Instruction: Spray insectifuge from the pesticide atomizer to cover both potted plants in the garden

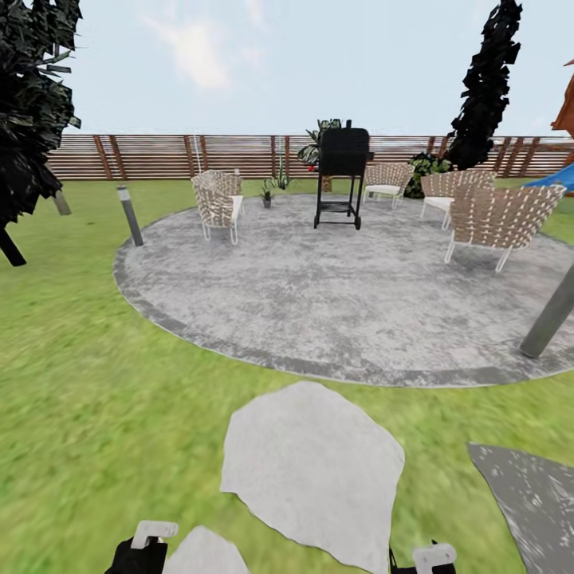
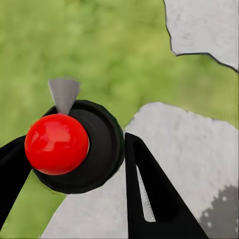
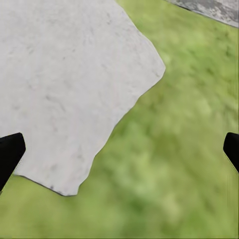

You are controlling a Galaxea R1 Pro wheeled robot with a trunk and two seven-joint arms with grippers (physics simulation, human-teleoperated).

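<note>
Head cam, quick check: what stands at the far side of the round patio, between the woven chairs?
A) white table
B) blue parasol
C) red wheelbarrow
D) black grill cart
D: a black grill cart stands on the far part of the round grey patio, with a woven chair on one side and another woven chair on the other, before the slatted fence.

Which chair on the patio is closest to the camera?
The woven chair at the right edge of the patio, back toward us. It looms largest; the other three stand farther back by the grill.
</note>
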